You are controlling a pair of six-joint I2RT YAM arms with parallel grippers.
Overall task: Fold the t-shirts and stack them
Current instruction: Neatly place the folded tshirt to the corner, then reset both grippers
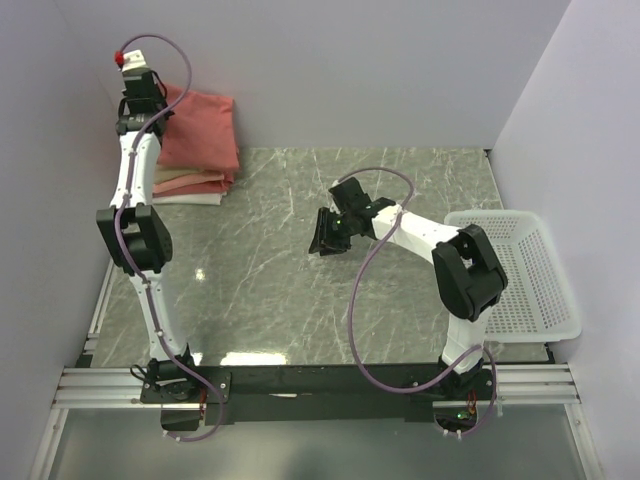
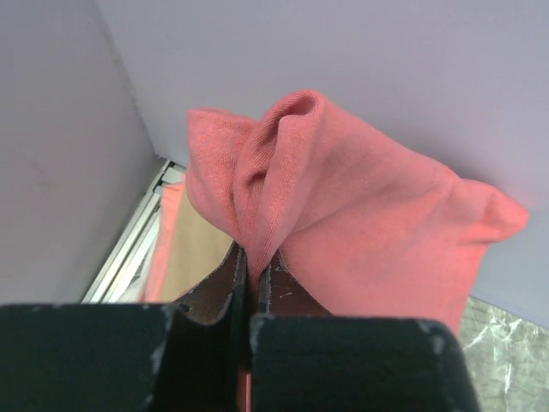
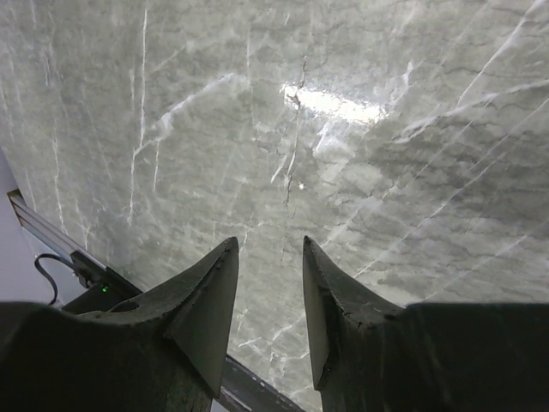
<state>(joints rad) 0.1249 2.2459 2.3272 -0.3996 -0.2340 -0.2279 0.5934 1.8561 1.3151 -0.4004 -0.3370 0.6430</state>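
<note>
Marble table (image 1: 300, 300): our left gripper (image 2: 249, 262) clamps the salmon-red shirt (image 2: 360, 197) atop the folded stack (image 1: 185, 185); right gripper (image 3: 268, 249) gapes empty. Next, we'd likely square it, then release.

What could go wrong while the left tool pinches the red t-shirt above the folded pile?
The left tool grips only a small bunched ridge of the salmon-red t-shirt; it may slip, or the fold may open.
The t-shirt looks skewed over the folded pile, so it might land crooked.
The right tool is open and far away, so it cannot steady it.
</note>
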